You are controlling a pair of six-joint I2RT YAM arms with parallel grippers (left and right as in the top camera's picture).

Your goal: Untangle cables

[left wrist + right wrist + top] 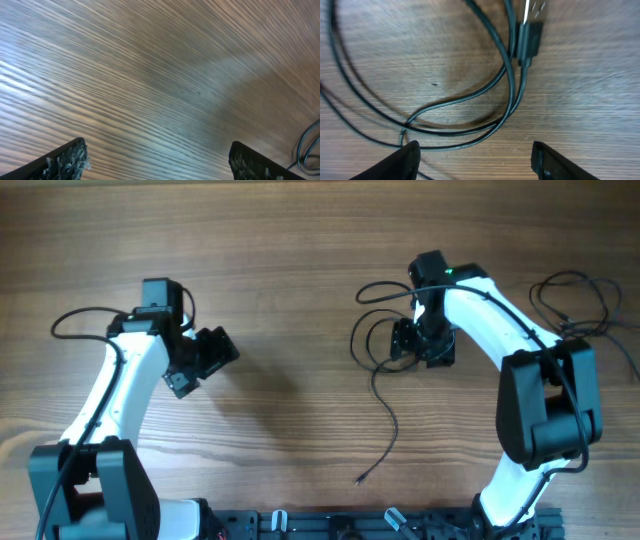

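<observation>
One looped cable lies under spread right pincer (475, 160); left pincer (157, 160) well apart.

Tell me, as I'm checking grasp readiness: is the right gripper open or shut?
Open: the right gripper has its fingers wide apart, and the cable lies loose, not pinched.

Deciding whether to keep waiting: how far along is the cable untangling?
Done: nothing looks untangled; the cable crosses itself in overlapping loops near a plug. In hand: the right gripper, open, hovers over that tangle, gripping nothing. The left gripper is open over bare table. Left: essentially all the undoing of loops.
</observation>
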